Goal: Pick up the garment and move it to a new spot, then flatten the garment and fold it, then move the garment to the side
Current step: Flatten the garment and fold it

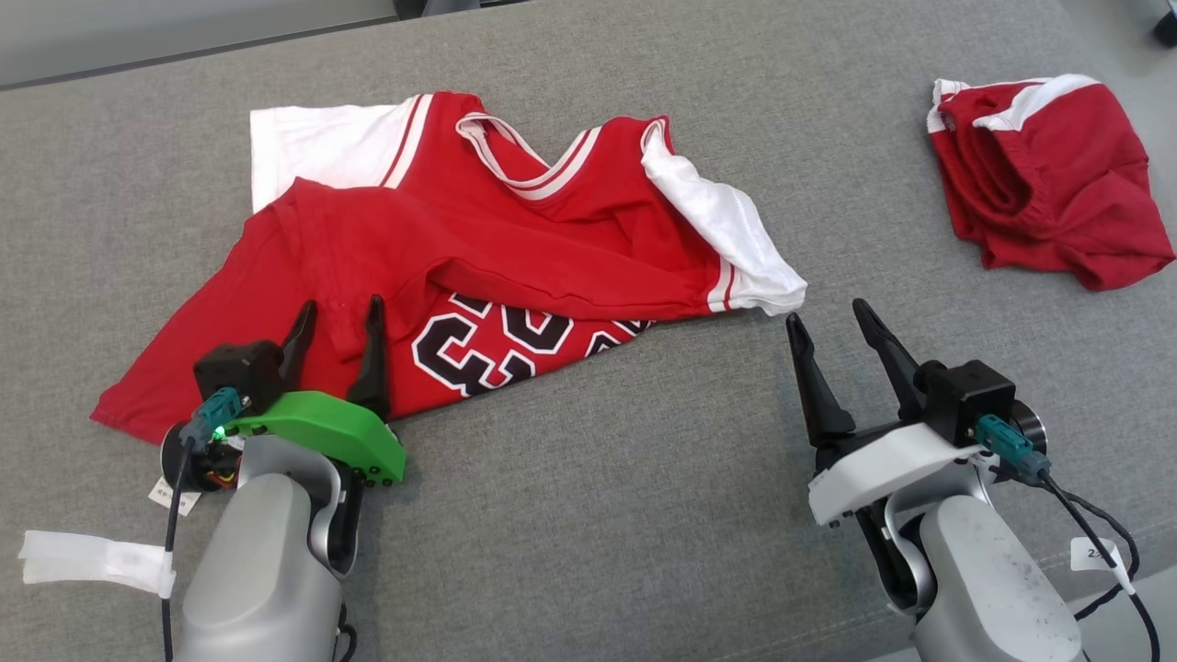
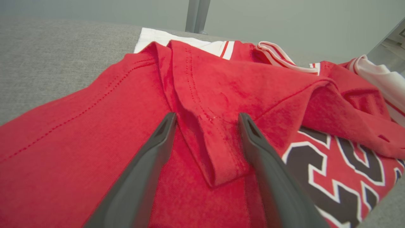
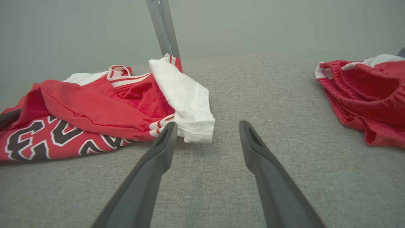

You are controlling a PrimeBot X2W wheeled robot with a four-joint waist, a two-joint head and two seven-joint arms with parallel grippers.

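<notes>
The garment (image 1: 515,239) is a red jersey with white sleeves and black-and-white lettering, lying crumpled and partly folded over itself on the grey surface. My left gripper (image 1: 338,308) is open low over its left part, the two fingers straddling a turned-over hem corner (image 2: 218,152). My right gripper (image 1: 828,311) is open over bare grey fabric, just right of the jersey's white sleeve (image 3: 186,98). Nothing sits between its fingers. The jersey (image 3: 82,117) fills the left half of the right wrist view.
A second red garment with white trim, bunched shorts (image 1: 1048,175), lies at the far right; it appears as shorts (image 3: 370,95) in the right wrist view. A strip of white tape (image 1: 92,559) hangs off my left arm. The grey padded surface (image 1: 625,515) stretches between both arms.
</notes>
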